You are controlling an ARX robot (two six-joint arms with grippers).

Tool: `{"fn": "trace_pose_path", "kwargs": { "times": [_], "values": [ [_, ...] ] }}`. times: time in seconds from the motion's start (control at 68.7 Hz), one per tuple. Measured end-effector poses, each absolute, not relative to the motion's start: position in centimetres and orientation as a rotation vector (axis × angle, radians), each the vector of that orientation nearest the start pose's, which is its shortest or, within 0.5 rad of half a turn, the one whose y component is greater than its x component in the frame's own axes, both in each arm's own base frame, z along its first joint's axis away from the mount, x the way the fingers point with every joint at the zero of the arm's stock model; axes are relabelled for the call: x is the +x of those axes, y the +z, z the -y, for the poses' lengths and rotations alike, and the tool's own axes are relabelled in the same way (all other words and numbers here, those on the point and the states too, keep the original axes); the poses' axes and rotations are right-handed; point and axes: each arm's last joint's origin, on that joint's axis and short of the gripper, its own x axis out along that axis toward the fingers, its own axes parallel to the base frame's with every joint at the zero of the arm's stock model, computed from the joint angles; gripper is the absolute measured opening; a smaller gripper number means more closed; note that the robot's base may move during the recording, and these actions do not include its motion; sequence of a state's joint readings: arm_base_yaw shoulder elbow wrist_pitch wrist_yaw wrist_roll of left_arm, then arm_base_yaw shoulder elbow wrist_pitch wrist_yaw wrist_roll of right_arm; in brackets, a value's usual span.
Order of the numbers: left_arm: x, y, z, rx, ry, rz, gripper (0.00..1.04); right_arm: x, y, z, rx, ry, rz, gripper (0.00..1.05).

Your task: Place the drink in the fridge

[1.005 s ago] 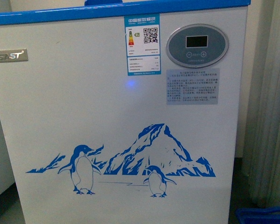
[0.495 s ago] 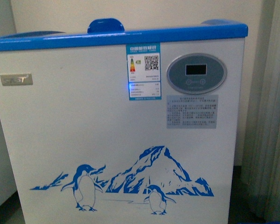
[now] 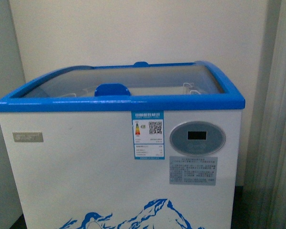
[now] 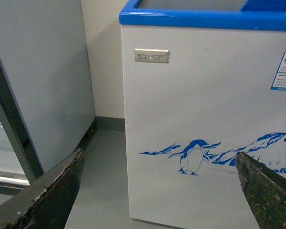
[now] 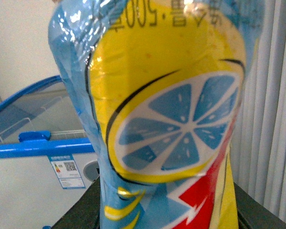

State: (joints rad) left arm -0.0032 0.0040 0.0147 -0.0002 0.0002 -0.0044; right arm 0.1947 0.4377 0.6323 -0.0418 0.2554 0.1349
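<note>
Right fingers (image 5: 78, 212) clamp the drink (image 5: 167, 129), left fingers (image 4: 47, 195) spread empty, and the fridge (image 3: 86, 167) waits, its sliding lid (image 3: 148, 81) apparently not yet opened.

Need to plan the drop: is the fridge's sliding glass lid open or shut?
Shut, it seems: in the front view the glass lid covers the fridge from rim to rim, with no gap showing.

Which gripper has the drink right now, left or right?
The right gripper: the drink bottle, with its yellow-and-blue citrus-slice label, stands between its dark fingers. The left gripper is open, with nothing between its fingers.
</note>
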Motion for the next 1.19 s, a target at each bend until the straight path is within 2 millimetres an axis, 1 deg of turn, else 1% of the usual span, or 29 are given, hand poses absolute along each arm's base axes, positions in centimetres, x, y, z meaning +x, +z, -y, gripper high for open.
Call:
{"fn": "trace_pose_path", "kwargs": {
  "times": [0.335, 0.35, 0.422, 0.481, 0.553, 0.655, 0.67, 0.699, 0.728, 0.743, 0.757, 0.786, 0.801, 0.845, 0.859, 0.888, 0.917, 0.932, 0.961, 1.049, 1.078, 1.136, 1.15, 1.18, 1.194],
  "values": [
    [9.7, 16.8, 0.0, -0.009, 0.002, 0.004, 0.97, 10.4, 33.6, -1.3, 0.168, -0.051, 0.154, 0.4],
    [9.7, 16.8, 0.0, -0.028, 0.009, -0.012, 0.97, 10.4, 33.6, -1.3, 0.169, -0.051, 0.154, 0.4],
    [10.0, 16.8, -0.1, -0.15, 0.058, -0.199, 0.97, 10.4, 33.6, -1.3, 0.169, -0.051, 0.154, 0.4],
    [10.7, 16.7, -0.1, -0.244, 0.071, -0.261, 0.97, 10.4, 33.6, -1.3, 0.169, -0.051, 0.154, 0.4],
    [12.0, 17.0, -0.2, -0.286, 0.057, -0.274, 0.97, 10.4, 33.6, -1.3, 0.169, -0.05, 0.154, 0.4],
    [15.3, 19.3, -0.2, -0.26, -0.013, -0.208, 0.97, 10.4, 33.6, -1.3, 0.169, -0.051, 0.154, 0.4],
    [16.1, 20.0, -0.1, -0.243, -0.032, -0.186, 0.97, 10.4, 33.6, -1.3, 0.169, -0.051, 0.154, 0.4],
    [17.0, 20.7, 0.0, -0.221, -0.054, -0.165, 0.97, 10.4, 33.6, -1.3, 0.169, -0.05, 0.154, 0.4],
    [18.6, 21.9, 0.4, -0.175, -0.1, -0.125, 0.97, 10.4, 33.6, -1.3, 0.169, -0.05, 0.154, 0.4],
    [18.9, 22.1, 0.5, -0.165, -0.108, -0.12, 0.97, 10.4, 33.6, -1.3, 0.169, -0.05, 0.154, 0.4],
    [19.9, 22.7, 0.8, -0.132, -0.141, -0.098, 0.97, 10.4, 33.6, -1.3, 0.169, -0.05, 0.154, 0.4],
    [20.8, 23.4, 1.1, -0.104, -0.174, -0.079, 0.97, 10.4, 33.6, -1.3, 0.169, -0.05, 0.154, 0.4],
    [22.0, 24.0, 1.6, -0.047, -0.216, -0.06, 0.97, 10.4, 33.6, -1.3, 0.169, -0.05, 0.154, 0.4],
    [23.7, 24.9, 2.4, 0.025, -0.27, -0.043, 0.97, 10.4, 33.6, -1.3, 0.169, -0.051, 0.154, 0.4],
    [24.7, 25.3, 2.8, 0.067, -0.301, -0.035, 0.97, 10.4, 33.6, -1.3, 0.169, -0.05, 0.154, 0.4],
    [27.2, 26.2, 4.0, 0.177, -0.373, -0.015, 0.97, 10.4, 33.6, -1.3, 0.169, -0.051, 0.154, 0.4],
    [28.7, 26.6, 4.8, 0.259, -0.416, -0.004, 0.97, 10.4, 33.6, -1.3, 0.169, -0.051, 0.154, 0.4],
    [29.7, 26.8, 5.4, 0.33, -0.452, 0.008, 0.97, 10.4, 33.6, -1.3, 0.169, -0.051, 0.154, 0.4],
    [30.5, 26.9, 5.8, 0.367, -0.475, 0.01, 0.97, 10.4, 33.6, -1.3, 0.169, -0.05, 0.154, 0.4],
    [33.5, 27.2, 7.4, 0.586, -0.564, 0.029, 0.97, 10.4, 33.6, -1.3, 0.169, -0.051, 0.154, 0.4],
    [34.1, 27.1, 7.8, 0.634, -0.583, 0.031, 0.97, 10.4, 33.6, -1.3, 0.169, -0.05, 0.154, 0.4],
    [35.9, 26.8, 8.6, 0.785, -0.635, 0.033, 0.97, 10.4, 33.6, -1.3, 0.169, -0.05, 0.154, 0.4],
    [36.0, 26.8, 8.6, 0.795, -0.64, 0.033, 0.97, 10.4, 33.6, -1.3, 0.169, -0.05, 0.154, 0.4],
    [37.1, 26.3, 9.0, 0.887, -0.677, 0.031, 0.97, 10.4, 33.6, -1.3, 0.169, -0.05, 0.154, 0.4],
    [37.2, 26.3, 9.1, 0.886, -0.68, 0.026, 0.97, 10.4, 33.6, -1.3, 0.169, -0.05, 0.154, 0.4]
  ]
}}
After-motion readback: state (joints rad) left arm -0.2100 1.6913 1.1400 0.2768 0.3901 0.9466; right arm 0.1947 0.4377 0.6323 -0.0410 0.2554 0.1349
